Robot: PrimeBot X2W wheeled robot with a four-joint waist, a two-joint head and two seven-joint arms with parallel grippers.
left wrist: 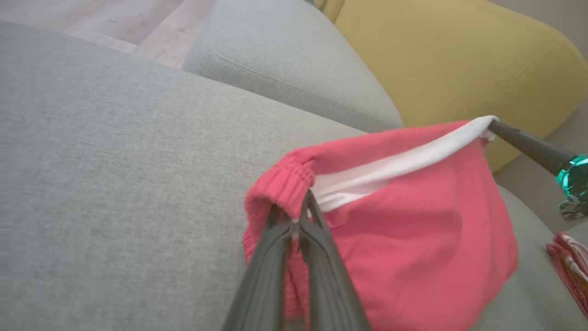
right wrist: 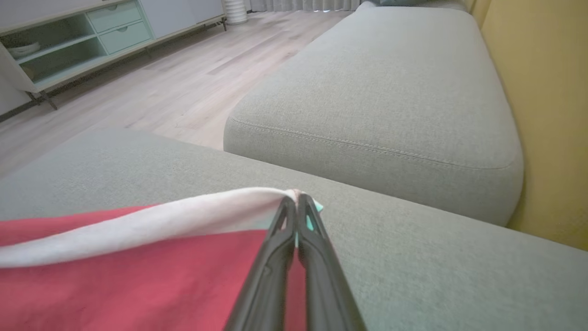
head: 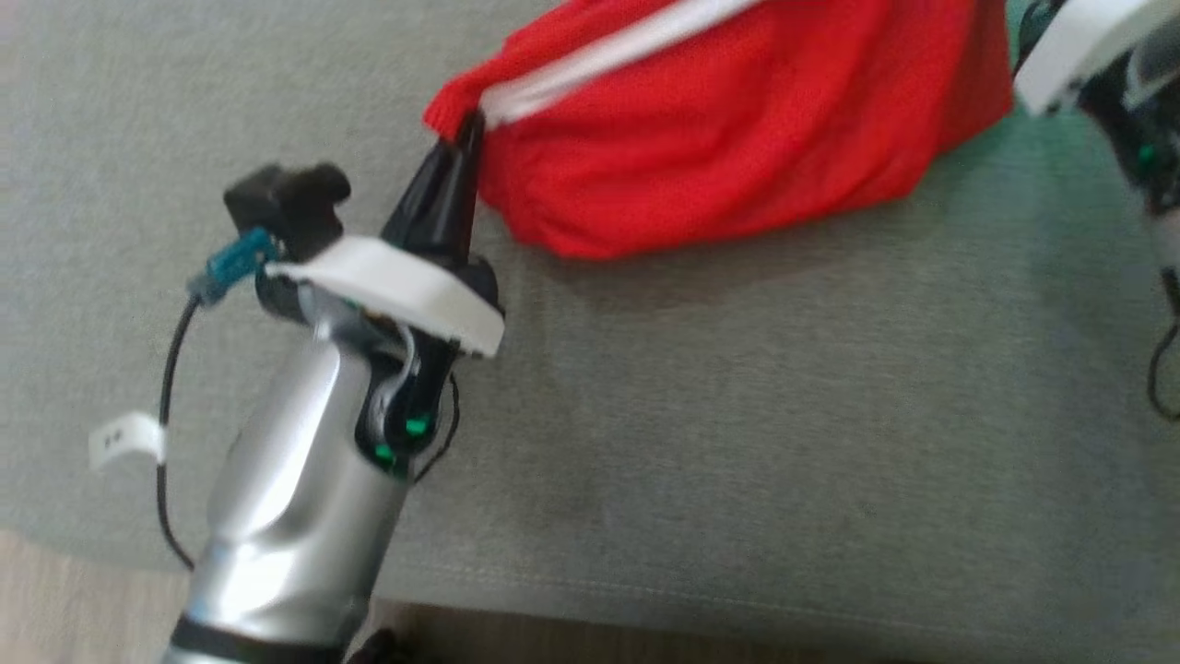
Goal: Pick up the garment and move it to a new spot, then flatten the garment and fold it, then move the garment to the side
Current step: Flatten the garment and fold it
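Pinching the red garment [head: 719, 138] at one end, the left gripper [head: 468, 129] is closed tight on the ribbed hem, we note; the right gripper [right wrist: 296, 204] is closed likewise on the white-banded corner. Cloth hangs slung between them above the grey sofa cushion [head: 737, 415] (contact underneath unclear). In the head view the left forearm [head: 295, 498] slants up toward the cloth. Left wrist view adds a yellow backrest [left wrist: 459, 59]; right wrist view, a pale cabinet [right wrist: 69, 41].

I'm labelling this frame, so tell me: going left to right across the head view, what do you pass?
In order: white tag → left gripper, pinching a corner → garment → right arm at the top right edge.
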